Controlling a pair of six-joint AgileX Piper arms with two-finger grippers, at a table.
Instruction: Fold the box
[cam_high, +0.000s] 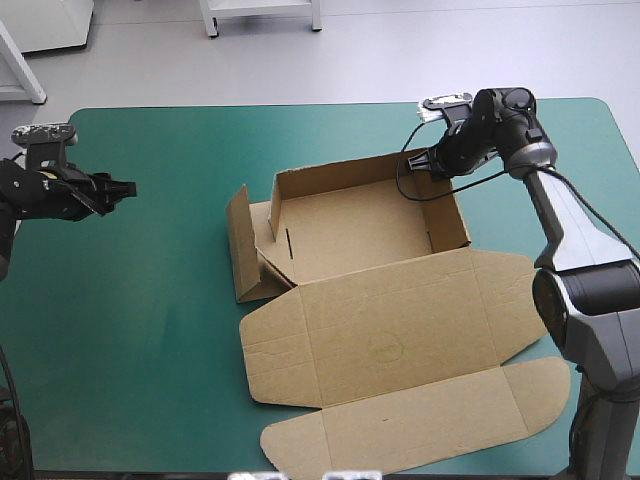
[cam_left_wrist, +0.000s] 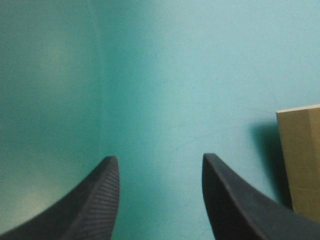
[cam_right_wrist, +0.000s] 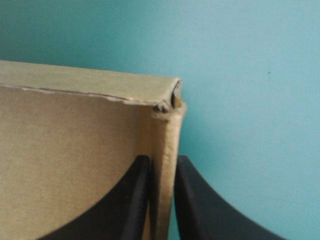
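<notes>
Brown box (cam_high: 365, 235) on table (cam_high: 150, 330), about ctr. Tray part-formed: far + rt walls up, side flap (cam_high: 240, 250) on the lt standing loose outside, lid (cam_high: 400, 340) flat toward near edge. At far-rt corner the right claw (cam_right_wrist: 162, 162) is all but closed on the wall, one finger inside, one outside. On the other side the left claw (cam_left_wrist: 160, 165) stands apart w/ nothing between, over bare teal-green cover, well lt of box.

Handling (est.): light; panels stiff, bends only at creases; thin edges prob. crush under a hard pinch. Best hold: wall top edges nr corners. Loose flap likely needs tucking next.
</notes>
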